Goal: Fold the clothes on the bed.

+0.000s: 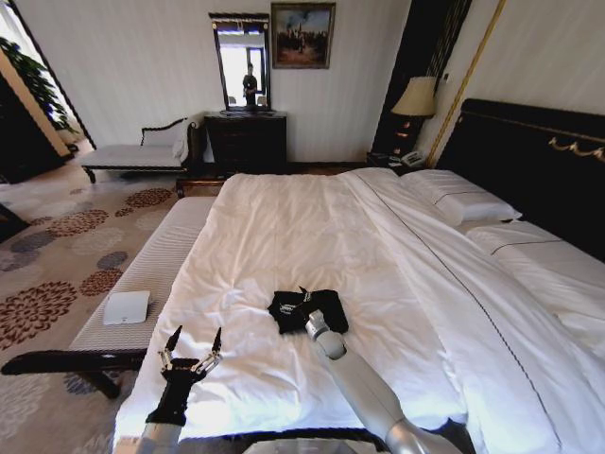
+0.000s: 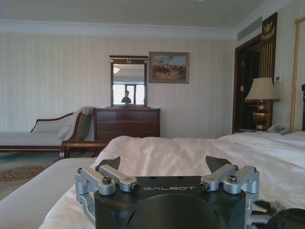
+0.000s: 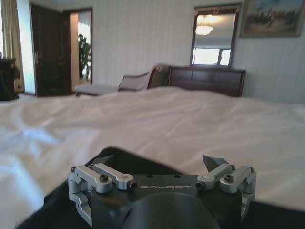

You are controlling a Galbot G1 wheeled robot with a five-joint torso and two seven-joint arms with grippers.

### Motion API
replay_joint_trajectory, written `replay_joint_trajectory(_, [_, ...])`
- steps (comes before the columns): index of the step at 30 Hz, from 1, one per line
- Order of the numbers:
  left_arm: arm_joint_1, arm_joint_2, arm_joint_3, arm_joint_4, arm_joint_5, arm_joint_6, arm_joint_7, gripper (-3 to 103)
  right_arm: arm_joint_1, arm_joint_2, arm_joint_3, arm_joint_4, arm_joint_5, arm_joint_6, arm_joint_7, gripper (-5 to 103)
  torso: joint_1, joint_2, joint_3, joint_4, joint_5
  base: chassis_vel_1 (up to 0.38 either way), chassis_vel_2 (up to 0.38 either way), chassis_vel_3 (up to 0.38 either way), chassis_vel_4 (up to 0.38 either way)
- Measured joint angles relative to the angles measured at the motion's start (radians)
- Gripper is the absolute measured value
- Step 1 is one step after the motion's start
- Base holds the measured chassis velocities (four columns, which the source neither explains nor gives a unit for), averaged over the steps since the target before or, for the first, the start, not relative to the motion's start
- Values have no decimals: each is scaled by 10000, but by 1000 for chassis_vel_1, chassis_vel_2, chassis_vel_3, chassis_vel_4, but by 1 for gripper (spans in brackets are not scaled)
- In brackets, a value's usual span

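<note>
The T-shirt is lying bunched into a small dark bundle on the white duvet of the bed, near the foot edge. It's looking compact but lumpy, so I'm judging the fold well along and not yet tidy. I'm reaching my right gripper out over the shirt, fingers spread wide, black cloth just under them. I'm holding my left gripper beside it, above bare duvet, fingers spread, gripping nothing.

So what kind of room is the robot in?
Most likely a hotel bedroom: there's a very big bed with a white duvet, a bedside lamp, and a dark dresser under a mirror.
</note>
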Motion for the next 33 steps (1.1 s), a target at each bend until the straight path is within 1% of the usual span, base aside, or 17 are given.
replay_joint_trajectory(2, [0,0,0,0,0,1,0,100,-17,-15,19,50,14,9,12,100,0,0,0,0,0,0,0,0,0])
replay_joint_trajectory(5, [-1,0,0,0,0,0,0,100,-442,-371,610,959,592,312,198,100,0,0,0,0,1,0,0,0,0])
replay_joint_trajectory(7, [-1,0,-1,0,0,0,0,100,-553,-447,768,1127,693,370,222,100,0,0,0,1,1,0,0,0,0])
replay_joint_trajectory(8, [-1,0,0,0,1,1,0,100,-895,-688,1260,1473,769,479,238,100,0,0,-1,1,2,0,0,0,0])
replay_joint_trajectory(10, [-1,0,0,-1,0,1,0,100,-1057,-803,1494,1592,749,553,238,100,0,0,0,0,0,0,0,0,0])
replay_joint_trajectory(11, [0,0,0,0,0,1,0,100,-1477,-1132,2024,1829,716,720,239,100,0,0,-1,-2,2,0,0,0,0])
replay_joint_trajectory(13, [0,0,0,0,0,1,0,100,-1595,-1232,2158,1905,734,760,264,100,0,0,-1,0,2,0,0,0,0])
replay_joint_trajectory(15, [0,0,0,0,0,1,0,100,-2298,-1675,2841,2416,917,966,511,100,0,0,-1,-2,3,0,0,0,0])
replay_joint_trajectory(16, [0,0,0,0,0,1,0,100,-2298,-1675,2841,2416,917,966,511,100,0,0,-1,-2,3,0,0,0,0])
replay_joint_trajectory(18, [-1,0,0,0,1,1,0,100,-2970,-1912,3659,2797,748,1206,600,100,0,0,-1,-2,0,0,0,0,0])
replay_joint_trajectory(20, [-1,0,0,0,1,1,0,100,-3453,-1967,4256,3031,522,1454,697,100,0,1,-1,-3,2,0,0,0,0])
replay_joint_trajectory(21, [-1,0,0,0,1,1,0,100,-3453,-1967,4256,3031,522,1454,697,100,0,1,-1,-3,2,0,0,0,0])
replay_joint_trajectory(23, [0,0,0,0,0,1,0,100,-4049,-1915,4997,3395,410,1653,815,100,-1,1,-1,-2,0,0,0,0,0])
replay_joint_trajectory(27, [0,0,0,0,0,1,-1,100,-5117,-1853,6201,4083,681,1807,732,100,-2,1,-2,-2,-1,0,0,0,0])
replay_joint_trajectory(28, [0,0,0,0,0,1,-1,100,-5117,-1853,6201,4083,681,1807,732,100,-2,1,-2,-2,-1,0,0,0,0])
replay_joint_trajectory(30, [0,0,0,0,0,1,0,100,-5804,-1870,6831,4443,890,1943,602,100,-2,1,-1,-3,2,0,0,0,0])
replay_joint_trajectory(33, [0,0,1,0,0,1,0,100,-6297,-1855,7208,4724,1119,2038,551,100,-2,1,-2,-1,-2,0,0,0,0])
